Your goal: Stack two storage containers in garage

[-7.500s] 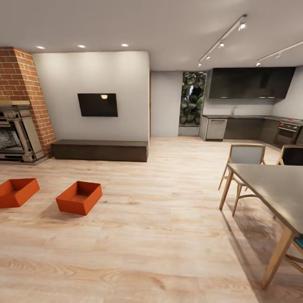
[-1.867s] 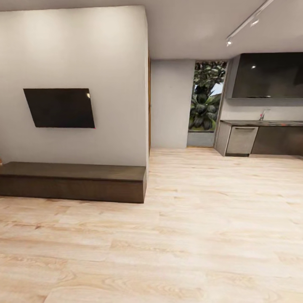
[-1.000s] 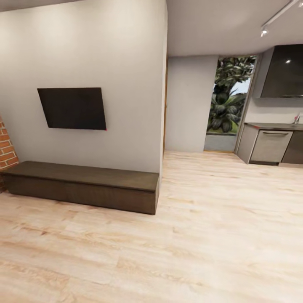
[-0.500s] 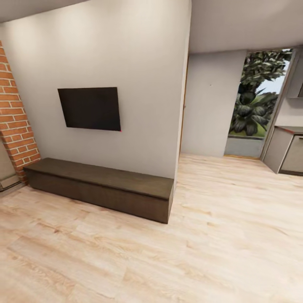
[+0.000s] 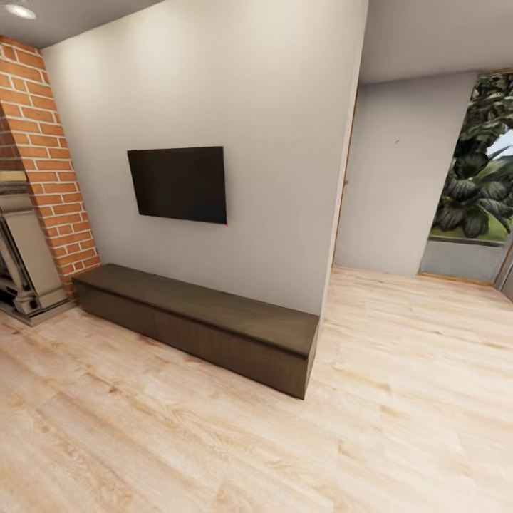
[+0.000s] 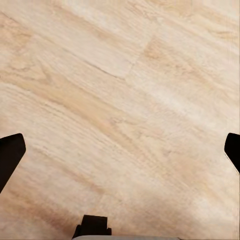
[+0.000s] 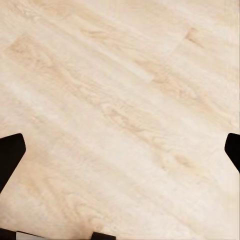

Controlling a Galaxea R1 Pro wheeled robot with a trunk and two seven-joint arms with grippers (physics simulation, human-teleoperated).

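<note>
At the far left of the head view stands a brick chimney [image 5: 50,157] made of rough red-orange bricks with pale lines between them. Beside its foot sits a grey stone fireplace [image 5: 25,263] with blocky steps at the bottom.

Next comes a big smooth pale grey wall [image 5: 235,100]. A flat black TV [image 5: 178,184] hangs on it, shaped like a rectangle, with a tiny red dot at its lower corner. Under the TV a long, low bench [image 5: 206,324] of dark brown wood sits on the floor, touching the wall. It is a long box with sharp corners.

To the right of the wall's edge a hallway [image 5: 399,178] opens with another plain grey wall. At the far right is a tall window [image 5: 474,185] with big dark green leaves outside.

The floor [image 5: 214,442] is light wood planks with wavy brown grain lines, so this is the living room. I cannot see where the orange-red bins are.

The left gripper [image 6: 120,150] looks down at the same wood planks. Its two black fingertips [image 6: 10,155] sit far apart at the edges, so it is wide open and holds nothing.

The right gripper [image 7: 120,150] also looks at the plank floor. Its black fingertips [image 7: 10,152] are spread wide too, with nothing between them.
</note>
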